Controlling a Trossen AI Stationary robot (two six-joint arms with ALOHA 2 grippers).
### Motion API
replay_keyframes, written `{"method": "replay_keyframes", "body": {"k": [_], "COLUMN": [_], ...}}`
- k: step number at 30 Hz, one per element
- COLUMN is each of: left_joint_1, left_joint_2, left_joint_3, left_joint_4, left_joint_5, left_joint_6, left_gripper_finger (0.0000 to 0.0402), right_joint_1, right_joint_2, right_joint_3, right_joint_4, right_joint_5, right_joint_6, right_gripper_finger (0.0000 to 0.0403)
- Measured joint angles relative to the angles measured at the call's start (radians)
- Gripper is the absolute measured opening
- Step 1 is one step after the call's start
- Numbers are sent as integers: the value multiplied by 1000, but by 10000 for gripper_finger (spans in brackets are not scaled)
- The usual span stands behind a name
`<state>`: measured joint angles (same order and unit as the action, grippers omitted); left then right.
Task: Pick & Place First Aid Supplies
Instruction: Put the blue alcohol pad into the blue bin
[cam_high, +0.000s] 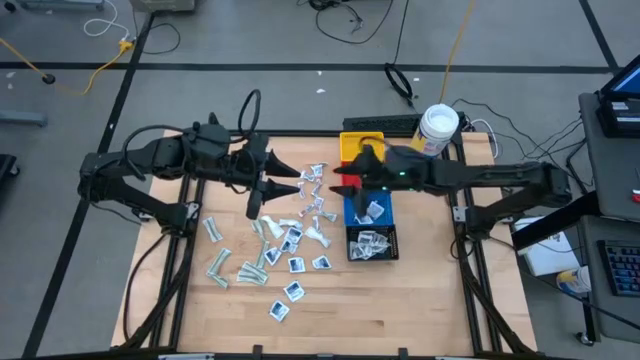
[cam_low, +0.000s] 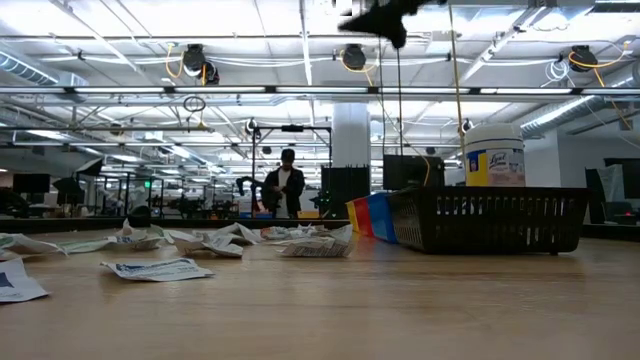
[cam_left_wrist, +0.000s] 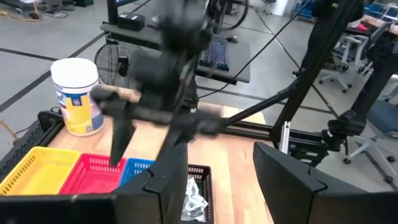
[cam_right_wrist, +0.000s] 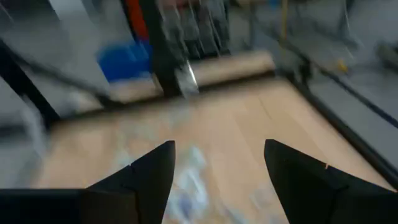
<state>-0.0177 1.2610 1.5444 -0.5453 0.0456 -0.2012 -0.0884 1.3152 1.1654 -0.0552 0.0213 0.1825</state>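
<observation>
Right gripper (cam_high: 340, 183) held spread and empty over red bin (cam_high: 352, 179). Left gripper (cam_high: 283, 180) seen parted, nothing grasped, above packets (cam_high: 290, 240) strewn on worktop (cam_high: 400, 300).

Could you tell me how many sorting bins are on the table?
4, in one row at the right: yellow bin farthest back, then red bin, blue bin, and black bin nearest the front.

Jar (cam_high: 438, 128) by bins (cam_high: 365, 200); person (cam_low: 285, 185) bkgd.
</observation>
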Motion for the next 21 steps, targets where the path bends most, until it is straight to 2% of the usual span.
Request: {"method": "replay_keyframes", "body": {"k": [6, 11, 16, 21], "left_joint_1": [6, -10, -96, -222], "left_joint_2": [0, 0, 28, 69], "left_joint_3": [0, 0, -1, -1], "left_joint_4": [-14, -159, -268, -359], "left_joint_5": [1, 64, 112, 111], "left_joint_6": [-10, 2, 57, 100], "left_gripper_finger": [189, 189, 189, 189], "right_joint_1": [72, 105, 137, 181], "right_joint_2": [-40, -36, -36, -47], "right_joint_3": [76, 107, 108, 107], "right_joint_4": [152, 229, 242, 258], "right_joint_5": [3, 6, 8, 4], "right_joint_6": [60, 68, 69, 71], "right_gripper_finger": [244, 244, 244, 245]}}
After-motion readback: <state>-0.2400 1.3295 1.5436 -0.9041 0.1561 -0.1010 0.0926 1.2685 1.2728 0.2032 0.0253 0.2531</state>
